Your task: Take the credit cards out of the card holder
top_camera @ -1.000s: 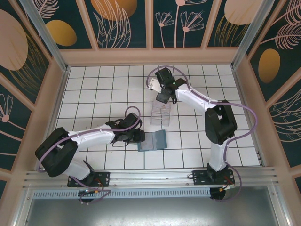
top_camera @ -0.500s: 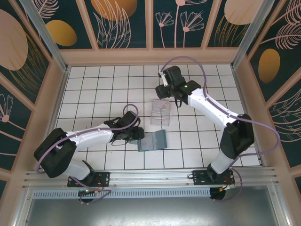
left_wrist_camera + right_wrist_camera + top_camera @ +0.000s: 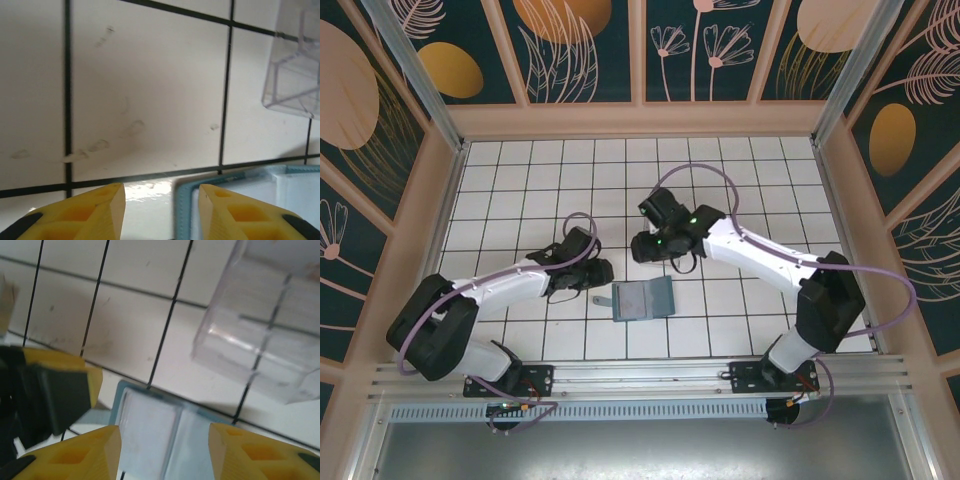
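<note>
The teal wallet point(image 3: 643, 299) lies open and flat on the white tiled table point(image 3: 520, 180), a smooth pale card point(image 3: 147, 435) in its pocket. The left gripper point(image 3: 160, 210) hovers at its 10 o'clock and the right gripper point(image 3: 165, 455) at 12, both with yellow jaws apart and empty. A clear plastic tray point(image 3: 260, 335) sits at 1 o'clock.

**No readable text anywhere**

Checked the wallet point(image 3: 643, 299) at 6 o'clock on the tiled table point(image 3: 520, 180), the clear tray point(image 3: 260, 340), and the painted wall panels point(image 3: 575, 60) at 12 o'clock. No letters, numbers or logos I can make out.
</note>
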{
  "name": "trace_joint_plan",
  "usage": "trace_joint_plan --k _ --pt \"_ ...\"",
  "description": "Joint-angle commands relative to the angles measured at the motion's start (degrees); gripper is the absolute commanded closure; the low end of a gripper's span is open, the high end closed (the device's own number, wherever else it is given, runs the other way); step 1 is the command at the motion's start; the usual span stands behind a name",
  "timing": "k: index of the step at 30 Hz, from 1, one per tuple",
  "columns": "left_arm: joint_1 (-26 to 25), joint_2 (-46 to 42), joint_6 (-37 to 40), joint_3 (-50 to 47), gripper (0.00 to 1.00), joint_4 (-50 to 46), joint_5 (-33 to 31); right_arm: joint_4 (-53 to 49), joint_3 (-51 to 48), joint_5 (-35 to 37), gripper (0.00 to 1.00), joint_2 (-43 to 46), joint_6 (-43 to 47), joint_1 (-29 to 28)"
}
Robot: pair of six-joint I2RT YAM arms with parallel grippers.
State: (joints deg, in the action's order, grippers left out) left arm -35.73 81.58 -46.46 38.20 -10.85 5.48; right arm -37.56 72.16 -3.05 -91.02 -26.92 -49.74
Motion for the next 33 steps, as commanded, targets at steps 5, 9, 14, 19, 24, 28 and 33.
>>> trace_joint_plan --k 5,9,14,19,24,28,33 --pt "7.5 -4.6 3.3 -4.7 0.55 1.4 0.5 -5.6 2.2 2.7 0.5 -7.0 -8.4 -7.6" --pt "10.2 -6.4 4.4 -6.0 0.54 1.0 0.9 -6.6 4.3 3.7 0.5 -11.3 -9.9 -10.6" --pt "10.8 -8.2 5.1 -6.2 0.53 -0.3 -0.4 -7.1 6.6 3.7 0.52 -15.9 -10.7 -12.0" --pt "10.9 -8.9 5.1 -6.9 0.53 -0.3 -0.4 -6.7 7.3 3.1 0.52 -19.1 -10.6 -12.5" --pt "10.9 -9.2 5.0 -7.4 0.53 0.0 0.0 -8.4 8.4 4.6 0.52 -22.4 -10.8 -13.1" --pt "10.9 -9.7 4.8 -7.5 0.53 0.0 0.2 -9.5 8.8 5.6 0.52 -24.3 -10.7 -13.5" --pt "10.9 -10.1 5.0 -7.4 0.52 -0.3 0.3 -11.4 9.7 7.2 0.58 -25.9 -10.7 -14.1"
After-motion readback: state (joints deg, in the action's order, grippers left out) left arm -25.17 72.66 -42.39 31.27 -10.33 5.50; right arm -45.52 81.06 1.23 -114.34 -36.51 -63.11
